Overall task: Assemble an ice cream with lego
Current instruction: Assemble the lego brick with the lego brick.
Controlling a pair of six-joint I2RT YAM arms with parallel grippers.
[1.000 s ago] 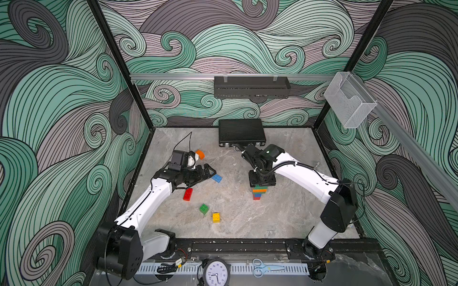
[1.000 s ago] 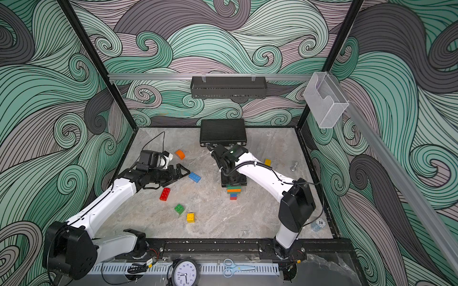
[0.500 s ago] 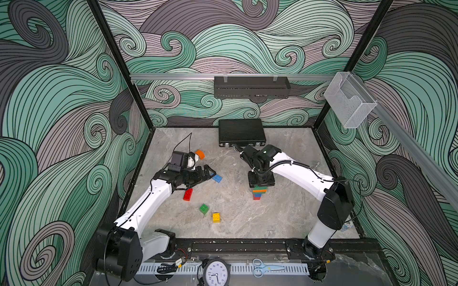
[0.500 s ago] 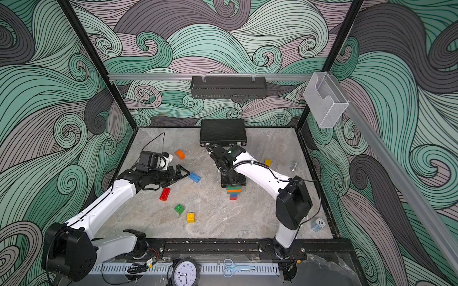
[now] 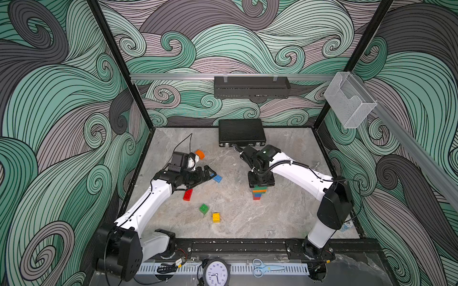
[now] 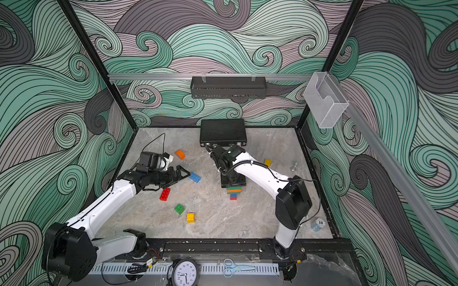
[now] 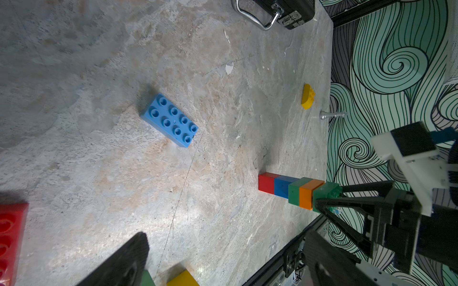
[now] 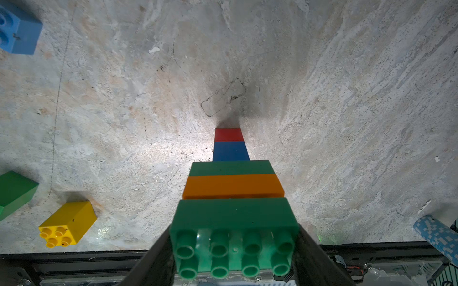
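The right gripper (image 8: 234, 250) has its two black fingers (image 8: 158, 260) clamped on the short ends of a green oblong brick (image 8: 235, 215), studs facing the wrist camera at the bottom centre of that frame. Gripping it end to end leaves the long sides clear, likely so the brick can be pushed straight down.

That brick tops the tower (image 5: 259, 192), just right of centre in both top views. Beneath it are an orange brick (image 8: 233, 187), a second green brick (image 8: 231, 168), a narrower blue brick (image 8: 230, 151) and a red base (image 8: 229, 134). The widening upward suggests a cone for the ice cream. The top brick appears seated, though the fingers hide its lower corners, so this is uncertain.

The left gripper (image 5: 207, 174), left of centre, stands wide open and empty. Its tips are well above the level of a blue oblong brick (image 5: 217, 178) lying studs up, probably the next piece to pick.

Other lego lies loose on the grey stone-look table (image 5: 247, 222):
- A red oblong brick (image 5: 187, 195), a green square brick (image 5: 204, 208) and a yellow square brick (image 5: 216, 217) sit lower centre.
- An orange half-round piece (image 5: 200, 154) sits above the left arm.
- A yellow half-round piece (image 6: 267, 162) lies right of the tower, well apart.

A closed black briefcase (image 5: 241, 132) rests at the back.
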